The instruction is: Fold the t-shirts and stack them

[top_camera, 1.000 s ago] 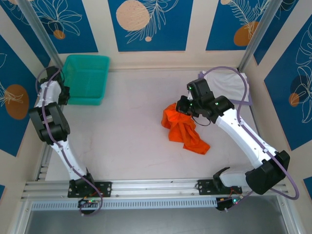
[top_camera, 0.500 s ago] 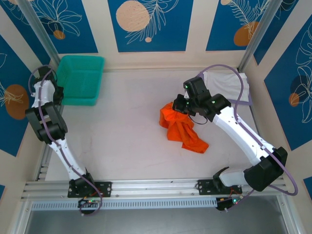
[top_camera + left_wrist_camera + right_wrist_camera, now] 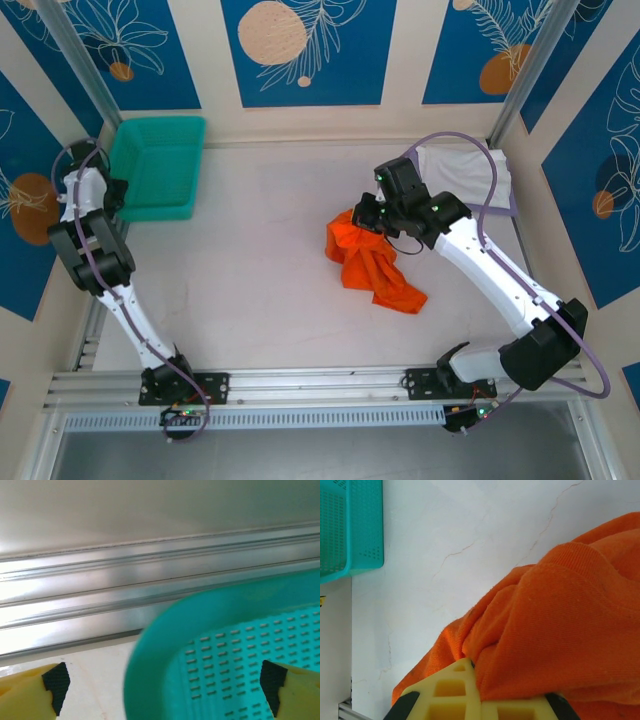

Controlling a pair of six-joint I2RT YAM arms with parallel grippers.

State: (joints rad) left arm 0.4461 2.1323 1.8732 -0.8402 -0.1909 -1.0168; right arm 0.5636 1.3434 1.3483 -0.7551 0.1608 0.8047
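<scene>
Two fingers of the right gripper (image 3: 364, 216) are clamped on a bunched fold at the 12 o'clock edge of the orange t-shirt (image 3: 378, 272). This t-shirt lies crumpled slightly toward 3 o'clock from the centre of the table (image 3: 250, 280). A folded white t-shirt (image 3: 462, 172) is placed at 2 o'clock. The left gripper (image 3: 163, 685) is held wide apart astride the rim of the teal basket (image 3: 155, 165) at 10 o'clock. Caution: if several layers are pinched together, the garment is unlikely to spread flat. A trailing hem may also be dragged into a tighter heap.
</scene>
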